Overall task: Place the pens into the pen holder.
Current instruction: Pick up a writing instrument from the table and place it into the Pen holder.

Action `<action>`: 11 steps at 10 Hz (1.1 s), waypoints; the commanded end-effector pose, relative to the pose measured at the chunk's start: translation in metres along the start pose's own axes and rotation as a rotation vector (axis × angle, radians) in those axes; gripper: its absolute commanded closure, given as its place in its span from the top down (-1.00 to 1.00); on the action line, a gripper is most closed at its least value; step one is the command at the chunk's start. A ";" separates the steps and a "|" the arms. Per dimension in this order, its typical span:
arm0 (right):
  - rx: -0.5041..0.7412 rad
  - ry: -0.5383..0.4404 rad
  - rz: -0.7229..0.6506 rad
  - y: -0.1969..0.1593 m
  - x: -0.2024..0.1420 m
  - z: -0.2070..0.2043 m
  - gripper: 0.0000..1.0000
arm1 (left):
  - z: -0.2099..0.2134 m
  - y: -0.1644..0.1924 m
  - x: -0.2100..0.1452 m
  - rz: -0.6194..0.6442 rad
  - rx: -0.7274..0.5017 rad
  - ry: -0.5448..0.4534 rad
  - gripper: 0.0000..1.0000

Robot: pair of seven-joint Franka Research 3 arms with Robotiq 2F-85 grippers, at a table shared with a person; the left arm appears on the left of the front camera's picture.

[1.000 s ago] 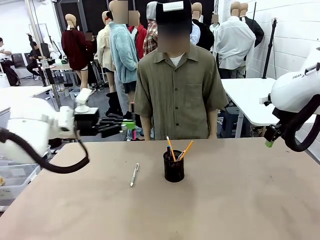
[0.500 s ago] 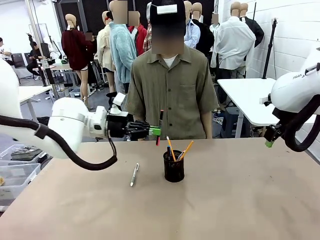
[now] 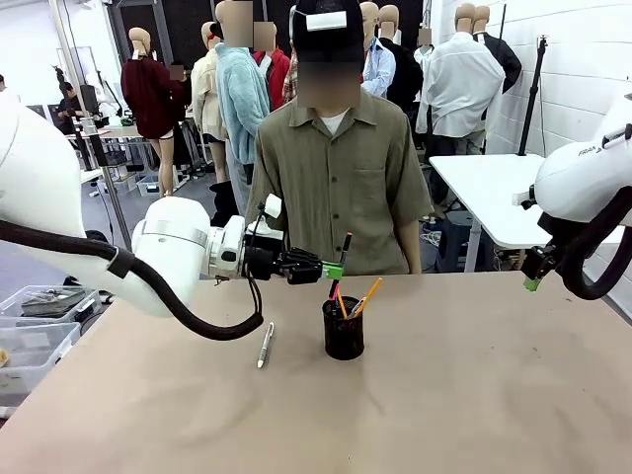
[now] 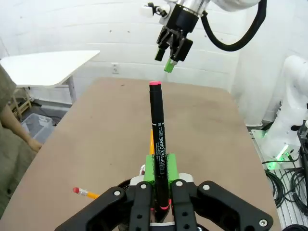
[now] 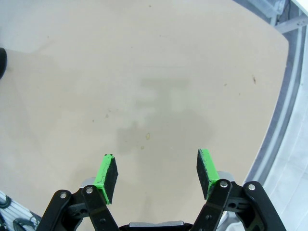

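My left gripper [image 3: 334,269] is shut on a dark pen with a pink-red end [image 3: 342,259] and holds it nearly upright just above the black mesh pen holder [image 3: 343,334]. Two orange pens [image 3: 368,293] stand in the holder. In the left wrist view the dark pen [image 4: 158,134] rises between the green pads of my left gripper [image 4: 160,179], with orange pens [image 4: 86,193] sticking out below. A silver-white pen [image 3: 265,346] lies on the table left of the holder. My right gripper [image 5: 156,173] hangs open over bare table at the right edge [image 3: 533,283].
A person in an olive shirt [image 3: 341,178] stands at the far side, right behind the holder, arms down. The brown table [image 3: 474,395] has wide free room in front and to the right. A white table [image 3: 489,193] stands behind at the right.
My left arm has swung right across the table with the dark pen and lowered it to just over the holder. The right arm has not moved.
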State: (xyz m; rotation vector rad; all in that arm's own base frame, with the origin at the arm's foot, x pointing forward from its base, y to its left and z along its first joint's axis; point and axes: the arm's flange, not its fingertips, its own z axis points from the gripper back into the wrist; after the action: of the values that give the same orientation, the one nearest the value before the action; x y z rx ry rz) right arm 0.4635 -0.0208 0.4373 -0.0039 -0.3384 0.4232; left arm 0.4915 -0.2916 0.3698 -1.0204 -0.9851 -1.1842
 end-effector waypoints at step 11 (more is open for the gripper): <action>-0.030 0.002 0.005 0.000 -0.001 -0.002 0.65 | -0.038 0.023 -0.050 -0.059 -0.042 0.021 -1.00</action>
State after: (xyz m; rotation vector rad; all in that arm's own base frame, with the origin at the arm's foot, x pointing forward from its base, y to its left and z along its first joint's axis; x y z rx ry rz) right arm 0.4635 -0.0209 0.4373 -0.0038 -0.3384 0.4229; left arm 0.5091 -0.3098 0.3116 -1.0464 -0.9769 -1.2360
